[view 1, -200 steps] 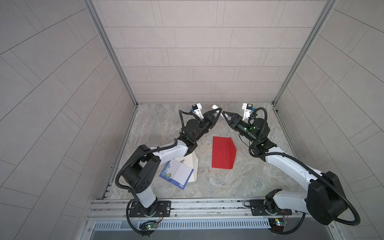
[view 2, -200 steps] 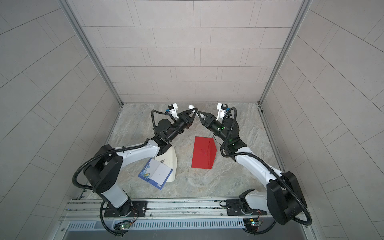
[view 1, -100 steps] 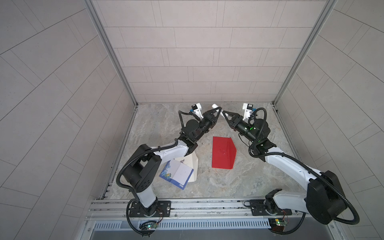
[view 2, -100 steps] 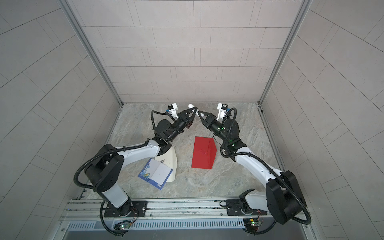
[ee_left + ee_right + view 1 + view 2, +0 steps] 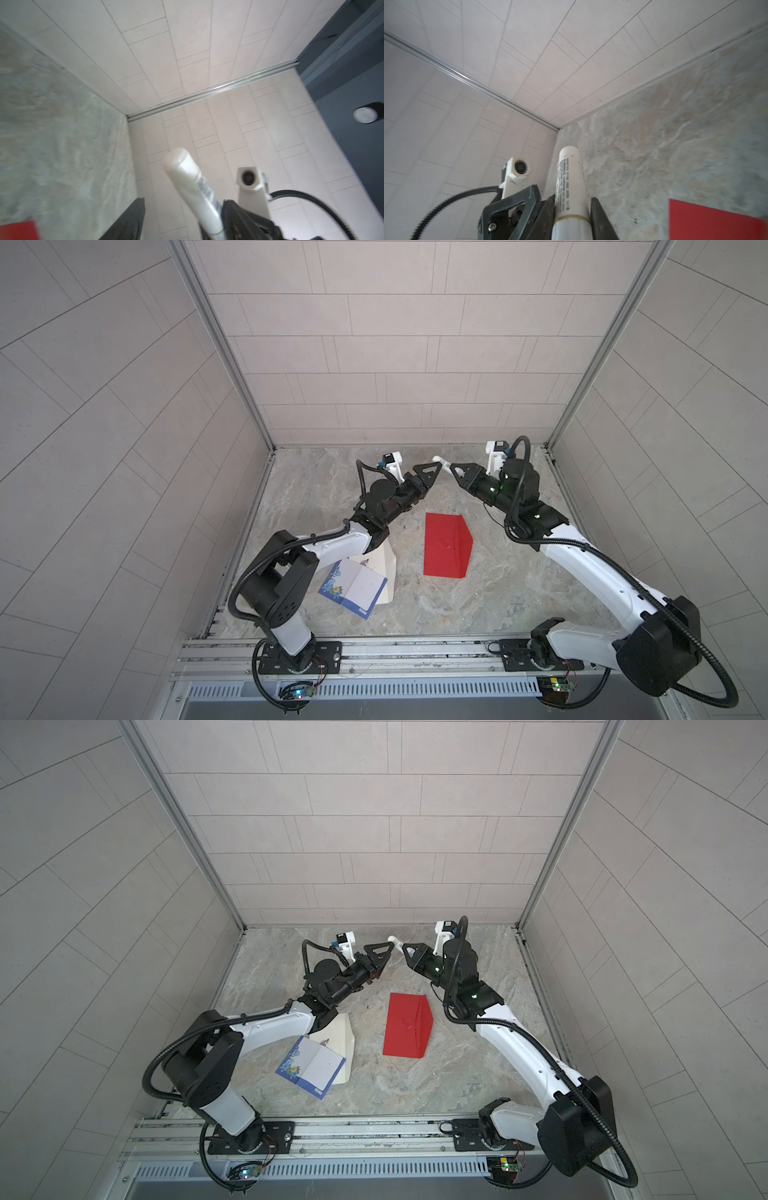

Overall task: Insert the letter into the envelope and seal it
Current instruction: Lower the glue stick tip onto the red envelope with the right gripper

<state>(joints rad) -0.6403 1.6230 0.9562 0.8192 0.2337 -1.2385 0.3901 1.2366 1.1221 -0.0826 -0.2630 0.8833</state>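
Observation:
A red envelope [image 5: 446,545] [image 5: 407,1025] lies flat mid-table, its flap side to the right; its corner shows in both wrist views [image 5: 18,230] [image 5: 716,222]. Above the back of the table a white glue stick [image 5: 441,460] [image 5: 395,940] [image 5: 187,176] [image 5: 571,182] hangs between both grippers. My right gripper [image 5: 455,470] [image 5: 572,218] is shut on the stick's lower end. My left gripper [image 5: 432,470] [image 5: 180,214] stands open around the stick, jaws apart. I cannot tell whether the letter is inside the envelope.
At the front left a blue-edged flowered sheet [image 5: 353,587] [image 5: 309,1065] lies on a cream folded paper [image 5: 384,568], partly under my left arm. The back wall stands close behind both grippers. Rails run along the front edge.
My left gripper's jaws have opened off the glue stick. The right gripper closed a little more on it. The left arm stays almost where it was, but the right arm has moved a little to the right with the stick.

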